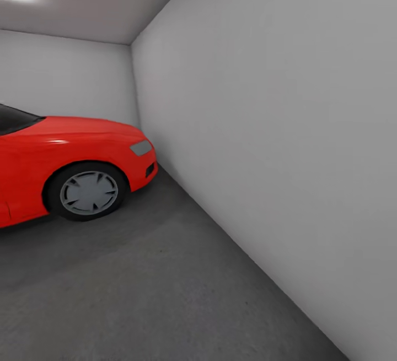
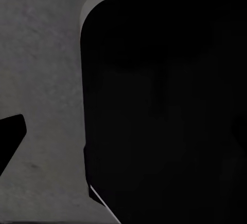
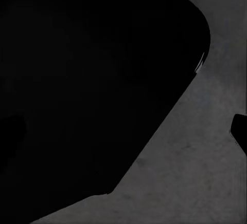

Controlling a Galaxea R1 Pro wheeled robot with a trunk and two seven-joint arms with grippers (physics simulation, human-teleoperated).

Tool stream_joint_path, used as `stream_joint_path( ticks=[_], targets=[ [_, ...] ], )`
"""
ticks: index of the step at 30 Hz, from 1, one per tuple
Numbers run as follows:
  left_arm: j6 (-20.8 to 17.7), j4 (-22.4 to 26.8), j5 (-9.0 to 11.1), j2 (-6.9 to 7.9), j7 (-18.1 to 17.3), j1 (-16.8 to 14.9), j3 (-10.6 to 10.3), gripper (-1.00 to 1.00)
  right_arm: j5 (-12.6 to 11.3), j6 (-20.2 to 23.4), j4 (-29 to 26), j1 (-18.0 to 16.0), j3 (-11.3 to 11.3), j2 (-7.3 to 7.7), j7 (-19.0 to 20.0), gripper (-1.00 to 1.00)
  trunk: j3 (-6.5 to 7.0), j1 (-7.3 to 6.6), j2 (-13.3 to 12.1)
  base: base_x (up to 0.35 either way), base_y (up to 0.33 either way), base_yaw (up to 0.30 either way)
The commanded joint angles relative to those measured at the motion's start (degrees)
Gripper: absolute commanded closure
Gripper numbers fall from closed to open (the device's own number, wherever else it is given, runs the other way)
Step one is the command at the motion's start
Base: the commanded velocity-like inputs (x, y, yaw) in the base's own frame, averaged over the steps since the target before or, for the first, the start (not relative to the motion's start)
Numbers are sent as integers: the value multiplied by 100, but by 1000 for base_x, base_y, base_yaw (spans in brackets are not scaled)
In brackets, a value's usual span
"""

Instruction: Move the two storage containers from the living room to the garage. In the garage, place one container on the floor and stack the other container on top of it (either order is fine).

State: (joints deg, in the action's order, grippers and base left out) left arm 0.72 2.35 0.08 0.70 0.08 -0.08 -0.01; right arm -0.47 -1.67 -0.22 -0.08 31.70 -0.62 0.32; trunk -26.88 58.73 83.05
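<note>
Dark grey concrete floor (image 1: 165, 295) nearest, red car (image 1: 66, 157) beyond at left, pale wall (image 1: 286, 129) right. Containers unseen, bearing unknown. Grip state of both hands indeterminable.

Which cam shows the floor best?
Head view: the floor runs wide from the car to the wall. Both wrist views catch just grey strips of it beside a dark body.

Car (image 1: 60, 168) far left on the floor (image 1: 165, 295), nose toward the right wall (image 1: 286, 129); back wall (image 1: 66, 79) behind.
</note>
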Motion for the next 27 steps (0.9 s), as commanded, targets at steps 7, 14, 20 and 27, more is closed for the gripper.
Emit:
stream_joint_path(
  ticks=[7,14,20,27],
  targets=[
    [8,2,1,0,1,-1,6,-100,-5,-17,0,-1,6,0,3,-100,-4,0,2,0,0,271],
    [8,2,1,0,1,-1,-1,-100,-7,-17,0,-1,4,0,3,-100,-4,0,2,0,0,271],
    [8,2,1,0,1,-1,1,-100,-9,-17,3,-1,6,0,3,-100,-4,0,2,0,0,271],
    [8,2,1,0,1,-1,-1,-100,-13,-18,3,-1,6,0,3,-100,-4,0,2,0,0,271]
  ],
)
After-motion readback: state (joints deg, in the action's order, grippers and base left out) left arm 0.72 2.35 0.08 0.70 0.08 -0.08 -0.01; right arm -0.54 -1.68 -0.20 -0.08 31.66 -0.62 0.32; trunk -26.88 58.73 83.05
